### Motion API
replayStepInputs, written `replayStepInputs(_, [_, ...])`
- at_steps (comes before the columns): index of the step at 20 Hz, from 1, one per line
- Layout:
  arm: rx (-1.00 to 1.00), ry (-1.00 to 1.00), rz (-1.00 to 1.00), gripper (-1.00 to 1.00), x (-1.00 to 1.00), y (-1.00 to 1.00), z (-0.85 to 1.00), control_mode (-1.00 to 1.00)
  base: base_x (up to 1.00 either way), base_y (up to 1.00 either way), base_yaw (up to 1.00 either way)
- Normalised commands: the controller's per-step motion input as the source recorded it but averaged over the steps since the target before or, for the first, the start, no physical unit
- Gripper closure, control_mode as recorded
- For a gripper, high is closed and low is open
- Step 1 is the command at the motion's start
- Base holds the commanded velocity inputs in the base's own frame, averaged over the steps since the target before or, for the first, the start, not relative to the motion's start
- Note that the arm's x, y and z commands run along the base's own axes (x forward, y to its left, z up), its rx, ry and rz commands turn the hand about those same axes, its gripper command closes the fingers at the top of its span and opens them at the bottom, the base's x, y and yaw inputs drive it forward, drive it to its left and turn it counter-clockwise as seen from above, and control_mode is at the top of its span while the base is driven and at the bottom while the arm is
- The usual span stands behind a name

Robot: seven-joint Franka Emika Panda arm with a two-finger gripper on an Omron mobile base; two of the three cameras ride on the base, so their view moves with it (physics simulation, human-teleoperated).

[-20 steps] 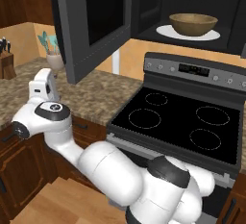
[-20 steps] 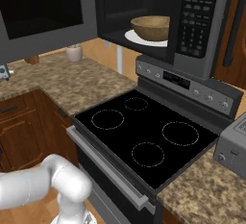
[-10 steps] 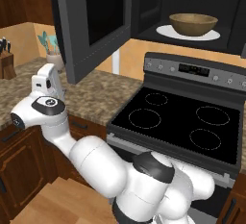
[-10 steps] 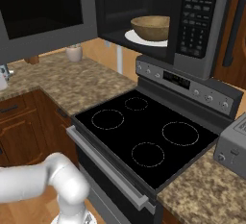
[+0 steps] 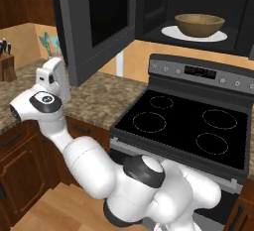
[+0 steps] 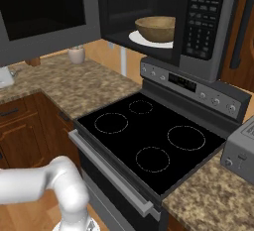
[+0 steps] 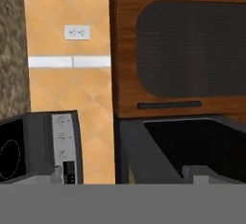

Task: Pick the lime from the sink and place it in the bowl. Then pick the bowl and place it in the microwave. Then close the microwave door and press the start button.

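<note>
Rising beside the outer face of the microwave door [image 5: 94, 24]; end effector [image 5: 55, 76] wide open, empty

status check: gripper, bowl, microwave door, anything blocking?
Gripper open, empty, raised over the counter left of the microwave door. Bowl sits on the turntable in the microwave. Door wide open, nothing in its path.
</note>
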Motion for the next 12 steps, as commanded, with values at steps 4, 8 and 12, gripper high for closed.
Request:
replayStepInputs(4, [0.10, -0.20, -0.09, -1.00, -0.02, -0.70, 0.55, -1.00, 0.00, 0.00, 0.00])
replayStepInputs(8, [0.11, -0.34, -0.02, -1.00, -0.52, -0.72, 0.48, -1.00, 0.00, 0.00, 0.00])
replayStepInputs(12, [0.06, -0.44, -0.10, -1.00, -0.99, -0.38, 0.60, -1.00, 0.00, 0.00, 0.00])
